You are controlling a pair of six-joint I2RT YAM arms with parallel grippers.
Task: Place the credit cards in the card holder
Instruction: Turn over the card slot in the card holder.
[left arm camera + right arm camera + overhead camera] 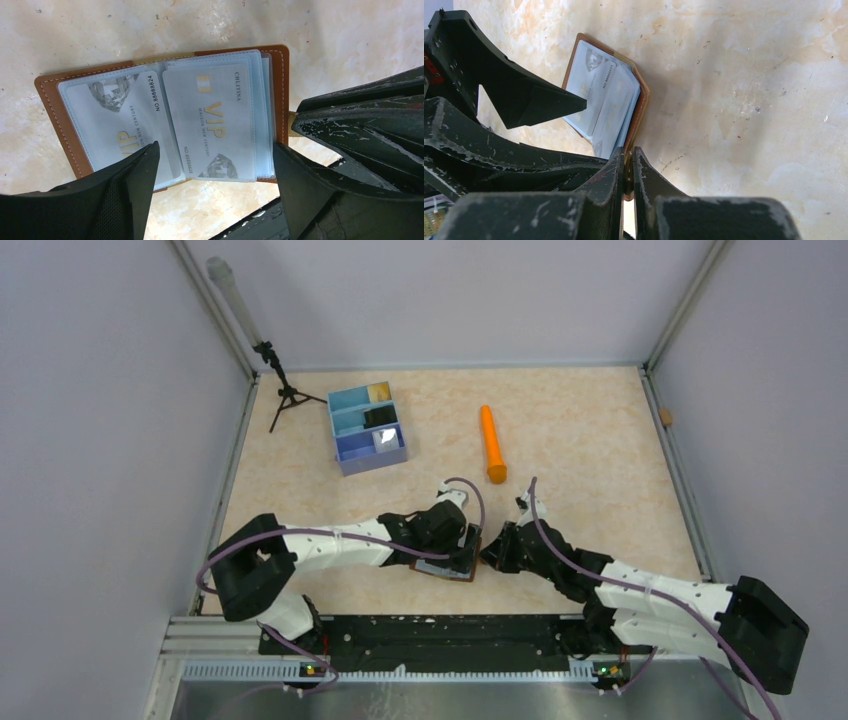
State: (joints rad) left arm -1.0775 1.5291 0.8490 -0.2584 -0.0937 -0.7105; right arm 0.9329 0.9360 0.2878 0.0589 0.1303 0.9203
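Right gripper clamps rim of card holder, possibly its tab; left gripper gapes above. Leather likely floppy: hold rim.

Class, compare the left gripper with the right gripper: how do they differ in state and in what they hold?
The left gripper is open; the right gripper is shut. The left gripper holds nothing and hangs above the open card holder; the right gripper pinches that holder's edge. Both are black and meet at the holder.
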